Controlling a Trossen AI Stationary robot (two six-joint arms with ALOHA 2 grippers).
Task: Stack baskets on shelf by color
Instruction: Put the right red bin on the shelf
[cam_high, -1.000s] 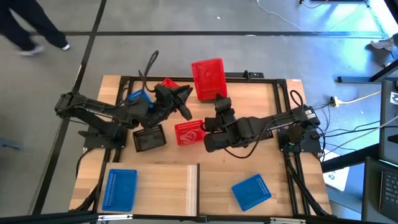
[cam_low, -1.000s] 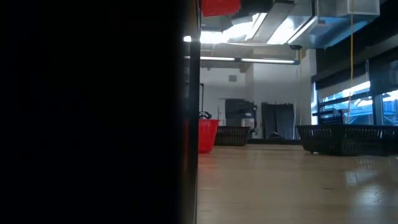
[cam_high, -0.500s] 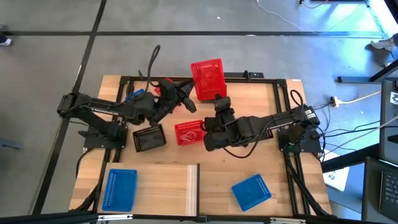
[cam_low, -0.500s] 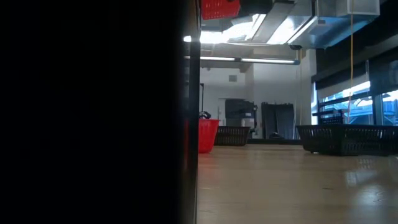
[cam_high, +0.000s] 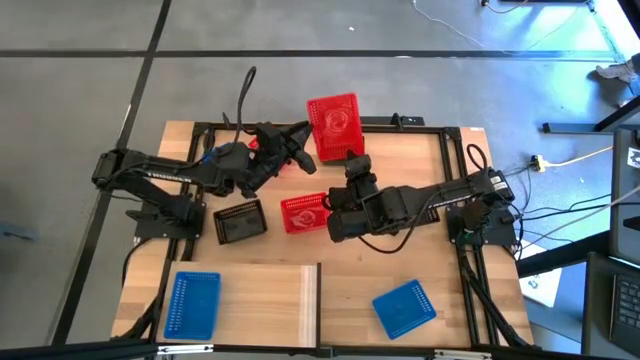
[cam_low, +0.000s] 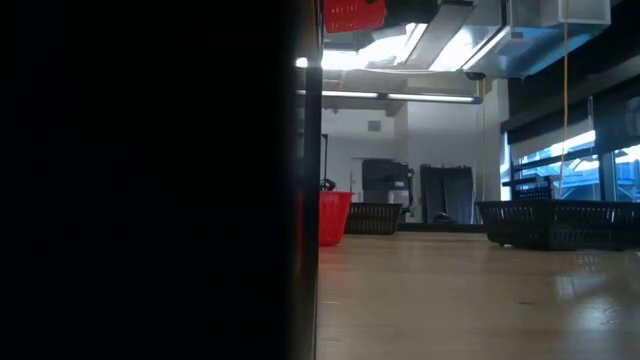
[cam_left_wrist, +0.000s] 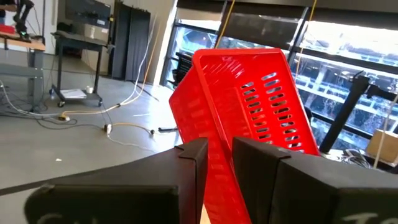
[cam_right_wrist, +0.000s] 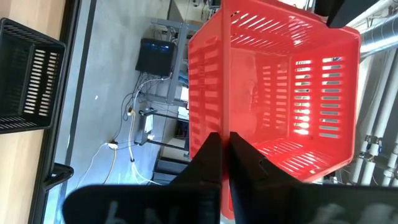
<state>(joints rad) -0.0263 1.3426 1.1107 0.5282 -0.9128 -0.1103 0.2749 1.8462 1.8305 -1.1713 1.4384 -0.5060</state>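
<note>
On the table, mid-sort:
Shelf: pale panel (cam_high: 262, 300) at near edge; one blue basket (cam_high: 192, 304) lies on its left end, nothing stacked on it as far as the high view shows.
Left to do: most of the job, by my read. A 2nd blue basket (cam_high: 405, 308) sits on the tabletop right of the shelf; a black basket (cam_high: 240, 222) sits mid-table; a 3rd blue one (cam_high: 214, 154) peeks out under the left arm. Not all nine baskets are visible.
Left gripper (cam_high: 297, 143): up at the far side, fingers part open around the wall of a tilted red basket (cam_high: 334, 126), lifted off the table per wrist view (cam_left_wrist: 249, 118).
Right gripper (cam_high: 335, 205): mid-table, arm reaching in from the right, fingers pinched on the rim of the same red basket (cam_high: 305, 213); in wrist view (cam_right_wrist: 273, 106) the basket fills the frame, open side to the camera.
Reds: one in hand, one on the table, well apart from the shelf; a 3rd red bit (cam_high: 256, 145) shows behind the left arm, too hidden to call.
</note>
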